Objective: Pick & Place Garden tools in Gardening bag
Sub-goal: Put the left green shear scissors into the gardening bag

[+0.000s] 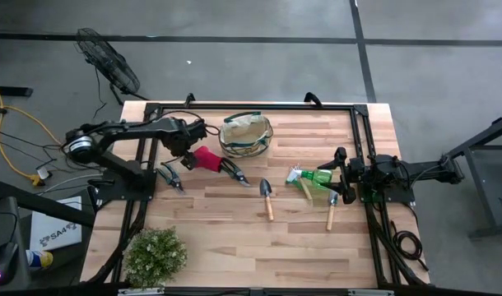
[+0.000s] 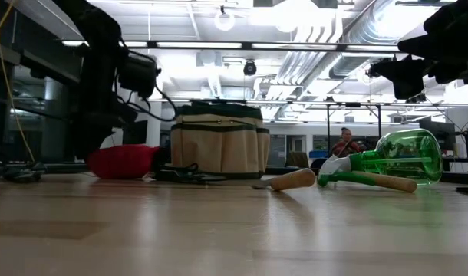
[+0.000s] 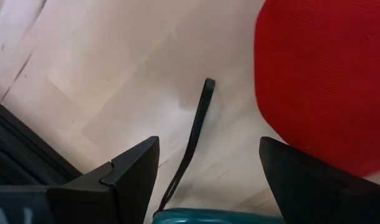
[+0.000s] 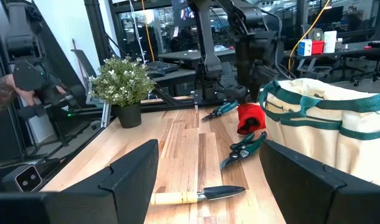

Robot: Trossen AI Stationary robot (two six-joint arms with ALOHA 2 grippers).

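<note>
Wood-handled trowel (image 4: 199,195) is lying just ahead of the right gripper (image 4: 209,186), in line with the gap between its wide-open, empty jaws. Farther out from those jaws, green-handled shears (image 4: 243,149) are resting on the table (image 4: 177,143), with the beige gardening bag (image 4: 327,124) standing off to one side of them. Beyond the shears, a red cloth-like object (image 4: 250,118) is sitting beneath the left gripper (image 1: 188,156), which is hovering beside the bag with its jaws spread wide, holding nothing; the red object is lying just past one fingertip. Green sprayer (image 1: 317,178) is lying just beside the right gripper. Farthest off, a potted plant (image 4: 123,87) is standing at the table's edge.
</note>
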